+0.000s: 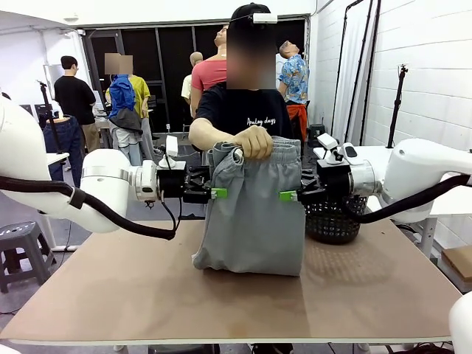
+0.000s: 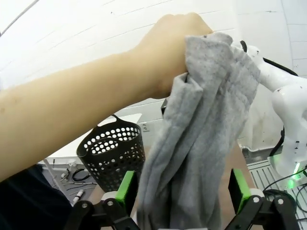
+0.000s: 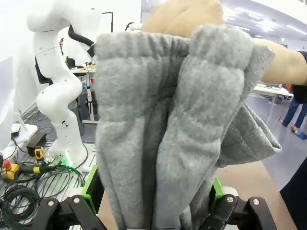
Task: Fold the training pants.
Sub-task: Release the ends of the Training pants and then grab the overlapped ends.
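The person's hand (image 1: pixel 254 141) holds the pants (image 1: pixel 254 221) up by the bunched waistband, and the lower end slumps onto the table (image 1: pixel 369 287). Hung this way, both side edges are offered to you. Your left gripper (image 1: pixel 214 193) and right gripper (image 1: pixel 289 196) are spread wide with cloth between their fingers, pinching nothing yet.

Plain light grey, faintly speckled up close, on the training pants (image 1: pixel 254 214). Black with rows of round holes on the basket (image 1: pixel 332 221). Black with green pads (image 2: pixel 125 189) on left gripper (image 2: pixel 182 191) and right gripper (image 3: pixel 152 191). White on left arm (image 1: pixel 44 177) and right arm (image 1: pixel 420 169). Dull brown on the table (image 1: pixel 221 295).
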Tool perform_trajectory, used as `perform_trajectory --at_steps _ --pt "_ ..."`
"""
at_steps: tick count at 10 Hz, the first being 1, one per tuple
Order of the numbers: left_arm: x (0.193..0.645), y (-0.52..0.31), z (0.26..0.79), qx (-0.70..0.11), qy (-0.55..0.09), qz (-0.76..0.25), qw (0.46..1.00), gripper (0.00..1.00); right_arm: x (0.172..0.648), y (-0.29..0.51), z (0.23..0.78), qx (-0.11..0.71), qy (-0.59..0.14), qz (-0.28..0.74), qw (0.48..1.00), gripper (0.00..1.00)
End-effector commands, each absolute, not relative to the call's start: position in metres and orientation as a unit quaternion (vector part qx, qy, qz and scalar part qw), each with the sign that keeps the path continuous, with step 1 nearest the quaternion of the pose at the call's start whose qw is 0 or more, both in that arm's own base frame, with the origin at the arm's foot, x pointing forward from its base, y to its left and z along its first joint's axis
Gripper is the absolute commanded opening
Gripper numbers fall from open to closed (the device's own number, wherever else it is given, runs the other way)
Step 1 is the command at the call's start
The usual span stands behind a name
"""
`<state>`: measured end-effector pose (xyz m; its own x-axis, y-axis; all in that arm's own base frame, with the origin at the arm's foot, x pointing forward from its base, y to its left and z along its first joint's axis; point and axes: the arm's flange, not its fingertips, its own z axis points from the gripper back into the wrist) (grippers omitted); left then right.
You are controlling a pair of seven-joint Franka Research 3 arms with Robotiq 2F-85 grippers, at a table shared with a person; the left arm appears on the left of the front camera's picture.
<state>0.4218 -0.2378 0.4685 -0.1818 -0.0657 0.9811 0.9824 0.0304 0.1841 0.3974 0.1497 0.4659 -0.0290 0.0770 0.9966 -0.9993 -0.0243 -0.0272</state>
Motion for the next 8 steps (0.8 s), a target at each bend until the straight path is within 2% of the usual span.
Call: perform_trajectory --at_steps 1,3,6,8 --pt "0.425 -0.245 0.475 -0.442 -0.507 -0.564 0.480 1.00 0.397 0.170 0.460 0.487 -0.490 0.523 0.500 1.00" --pt "0.426 -0.253 0.470 -0.443 -0.500 -0.560 0.489 1.00 0.398 0.184 0.458 0.481 -0.496 0.520 0.503 1.00" --pt "0.426 -0.256 0.468 -0.449 -0.511 -0.558 0.475 1.00 0.399 0.181 0.459 0.472 -0.509 0.512 0.506 1.00" --pt "0.428 -0.253 0.471 -0.460 -0.531 -0.545 0.458 0.60 0.403 0.175 0.457 0.462 -0.495 0.502 0.539 0.60"
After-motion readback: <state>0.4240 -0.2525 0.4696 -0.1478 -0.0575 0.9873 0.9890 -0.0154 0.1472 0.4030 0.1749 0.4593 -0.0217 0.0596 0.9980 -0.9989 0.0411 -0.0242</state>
